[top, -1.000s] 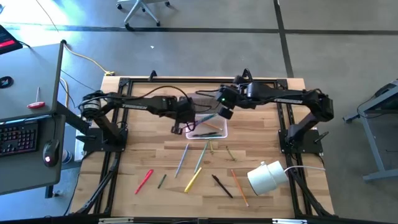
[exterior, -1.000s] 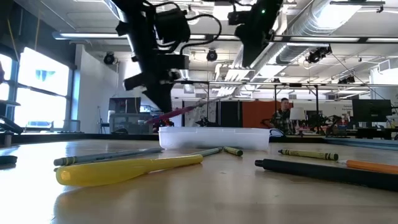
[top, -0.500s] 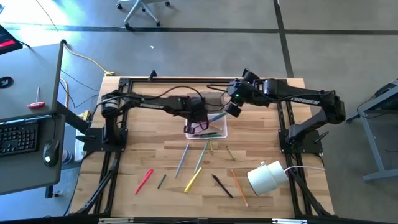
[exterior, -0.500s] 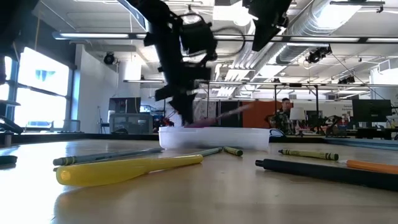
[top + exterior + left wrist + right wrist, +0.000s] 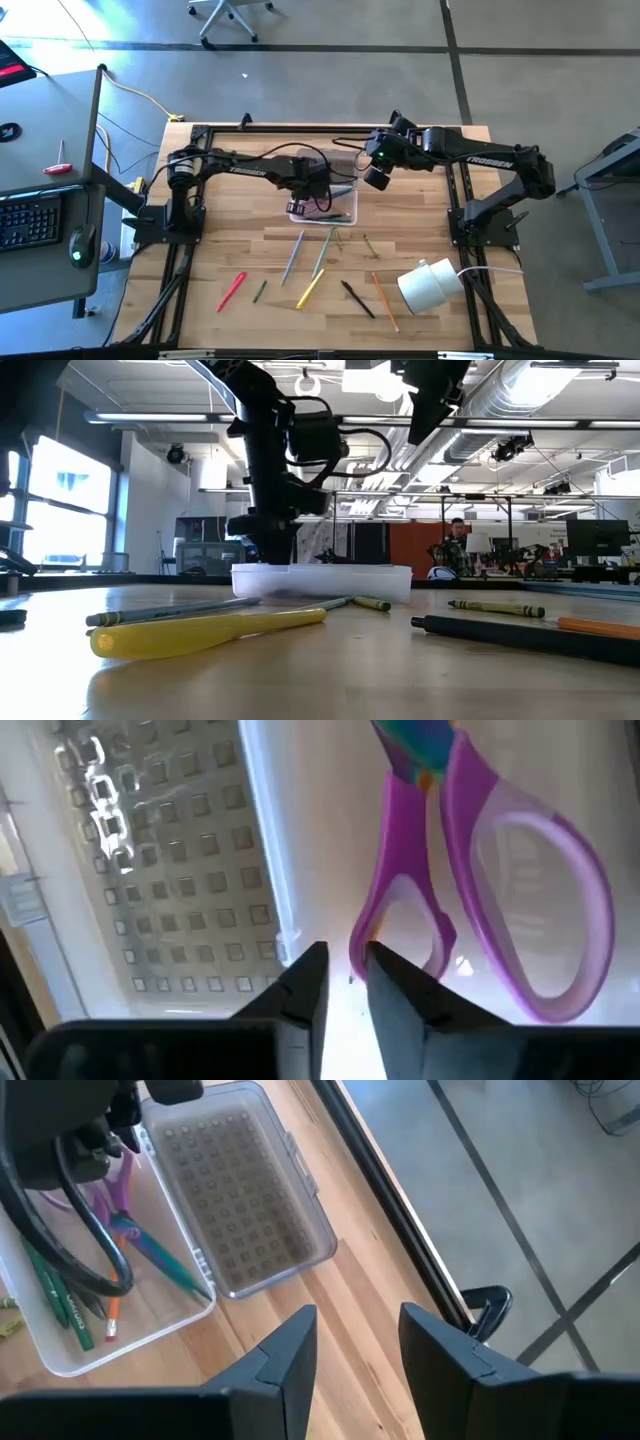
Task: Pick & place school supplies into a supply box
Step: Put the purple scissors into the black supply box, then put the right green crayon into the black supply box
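Note:
The clear supply box (image 5: 342, 214) stands mid-table, its dotted lid (image 5: 250, 1210) lying open on the far side. Inside lie the purple-handled scissors (image 5: 520, 870), green pens (image 5: 62, 1305) and an orange pencil (image 5: 165, 1262). My left gripper (image 5: 345, 965) points down into the box, open by a narrow gap, its tips beside the scissors' smaller handle loop (image 5: 400, 920). Raised over the box's far right, my right gripper (image 5: 357, 1320) is open and holds nothing. More pens and pencils lie on the near half of the table (image 5: 310, 288). My left gripper's fingertips stand right at the scissors' smaller handle loop (image 5: 372, 935), coming from above. Nothing shows between the two fingers. Whether a finger touches the loop I cannot tell. The scissors lie flat on the box's floor.
A white roll (image 5: 425, 285) lies at the near right. A red marker (image 5: 232, 290), a black pen (image 5: 357, 298) and an orange pencil (image 5: 385, 300) lie loose toward the near edge. A yellow marker (image 5: 200, 632) lies close to the low camera. A dark frame (image 5: 200, 135) borders the table.
My left gripper has carried the scissors toward the table's right, over the box, and come down into it. The scissors, tilted above the box wall before, now lie inside. The box has slid a little toward the table's left. My right gripper rose and drew back, then kept still.

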You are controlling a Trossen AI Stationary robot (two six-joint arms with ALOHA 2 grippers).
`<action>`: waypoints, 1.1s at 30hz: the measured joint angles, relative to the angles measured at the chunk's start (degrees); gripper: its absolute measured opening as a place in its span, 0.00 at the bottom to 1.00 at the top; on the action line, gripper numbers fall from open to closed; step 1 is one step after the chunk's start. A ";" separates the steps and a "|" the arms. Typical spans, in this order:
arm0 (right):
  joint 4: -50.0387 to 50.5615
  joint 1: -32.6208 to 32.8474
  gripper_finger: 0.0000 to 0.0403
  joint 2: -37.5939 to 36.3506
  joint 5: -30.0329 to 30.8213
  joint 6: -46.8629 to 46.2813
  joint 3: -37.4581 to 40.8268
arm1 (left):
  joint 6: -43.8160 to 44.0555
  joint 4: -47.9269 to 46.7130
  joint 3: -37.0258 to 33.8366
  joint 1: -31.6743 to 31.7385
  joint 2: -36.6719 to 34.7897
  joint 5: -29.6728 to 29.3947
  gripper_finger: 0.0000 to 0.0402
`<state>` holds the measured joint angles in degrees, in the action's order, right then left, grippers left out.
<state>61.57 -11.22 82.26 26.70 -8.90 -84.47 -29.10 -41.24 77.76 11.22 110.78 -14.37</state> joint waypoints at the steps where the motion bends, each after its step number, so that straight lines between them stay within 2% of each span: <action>1: -0.01 0.00 0.30 0.00 0.01 0.06 0.00 | -0.96 -0.54 0.00 -0.10 0.00 0.31 0.30; 5: 0.05 0.00 0.30 0.02 0.06 0.08 0.00 | -4.75 -5.42 -0.03 -0.96 -0.37 1.16 0.34; 11: 0.20 0.18 0.30 0.02 -0.61 -0.17 0.00 | -6.03 -12.87 -0.02 -1.88 -3.23 -1.71 0.32; 20: -0.16 2.98 0.30 0.07 -3.08 -1.69 0.00 | -1.63 -15.36 0.03 -2.23 -13.97 0.62 0.27; 25: -0.60 5.08 0.30 0.09 -3.06 -1.94 0.15 | -0.56 -16.52 -0.03 -1.04 -19.87 -1.43 0.25; 30: -7.99 6.82 0.30 -0.20 -4.82 -1.40 7.86 | 1.06 -16.12 -0.02 1.50 -24.58 0.63 0.25; 33: -14.73 8.02 0.30 -0.15 -6.40 -1.83 14.48 | 3.28 -16.26 -0.04 3.40 -26.65 4.62 0.24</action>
<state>46.84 -3.21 82.11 20.30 -10.73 -69.99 -25.81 -57.50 77.71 14.62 84.14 -9.75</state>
